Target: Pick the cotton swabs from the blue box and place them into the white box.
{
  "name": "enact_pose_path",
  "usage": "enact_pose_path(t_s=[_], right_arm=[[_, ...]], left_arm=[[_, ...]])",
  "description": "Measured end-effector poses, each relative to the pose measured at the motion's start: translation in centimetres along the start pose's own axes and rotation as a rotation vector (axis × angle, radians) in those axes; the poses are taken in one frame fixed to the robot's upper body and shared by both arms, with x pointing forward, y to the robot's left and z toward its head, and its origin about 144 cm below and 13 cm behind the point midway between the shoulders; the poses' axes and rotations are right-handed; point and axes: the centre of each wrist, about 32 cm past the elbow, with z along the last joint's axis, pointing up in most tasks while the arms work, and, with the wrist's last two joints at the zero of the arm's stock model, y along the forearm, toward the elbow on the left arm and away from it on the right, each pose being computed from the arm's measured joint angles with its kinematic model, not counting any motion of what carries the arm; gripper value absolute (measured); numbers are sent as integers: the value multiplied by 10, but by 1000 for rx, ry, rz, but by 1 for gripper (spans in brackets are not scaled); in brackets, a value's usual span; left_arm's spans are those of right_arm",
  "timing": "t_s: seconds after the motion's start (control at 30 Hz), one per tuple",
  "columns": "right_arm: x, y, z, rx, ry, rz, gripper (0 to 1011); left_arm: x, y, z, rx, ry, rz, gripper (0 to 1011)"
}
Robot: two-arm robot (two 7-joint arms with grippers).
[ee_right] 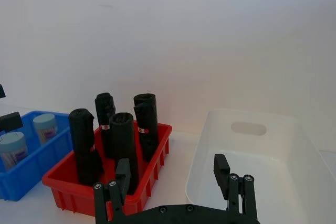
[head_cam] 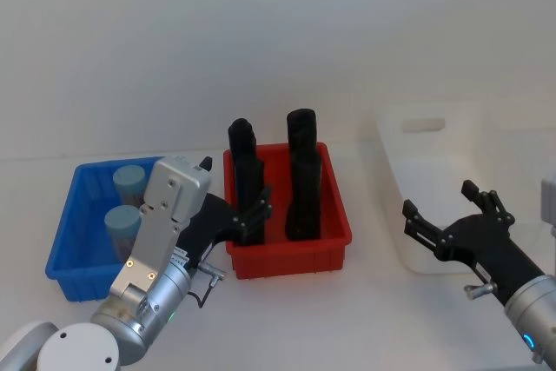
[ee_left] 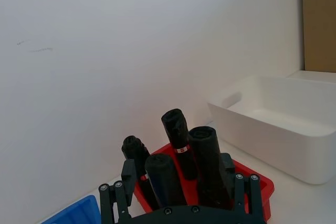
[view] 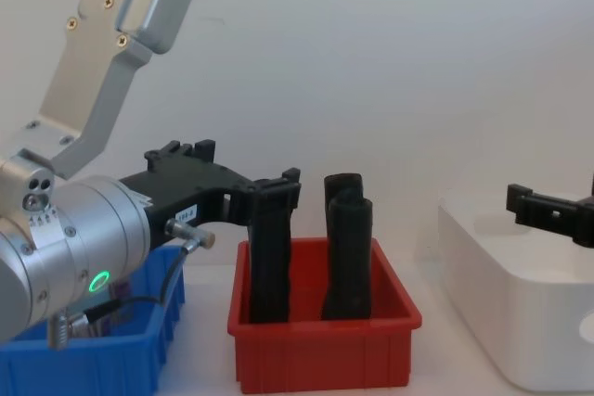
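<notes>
White surface [head_cam: 373,301]: two cotton swabs [head_cam: 122,222] stand in the blue box [head_cam: 65,225] beside the open, empty left hand [ee_left: 178,183]; the white box [head_cam: 434,215] sits just before the open right hand [ee_right: 171,176].

Blue box [head_cam: 76,282] far left, two cotton swabs [head_cam: 122,225] upright inside. Red bin [head_cam: 291,260] centre, holding tall black objects [head_cam: 302,171]. White box [head_cam: 426,171] on the right. Left gripper [head_cam: 233,188] between blue box and red bin, fingers spread. Right gripper [head_cam: 441,202] at the white box's near wall, fingers spread, nothing held.
</notes>
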Motion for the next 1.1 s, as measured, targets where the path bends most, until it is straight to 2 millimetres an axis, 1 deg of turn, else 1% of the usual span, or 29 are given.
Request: enact_pose_path(t_s=[1.1], right_arm=[[0,0,0,0,0,0,1002]], left_arm=[[0,0,0,0,0,0,1004]])
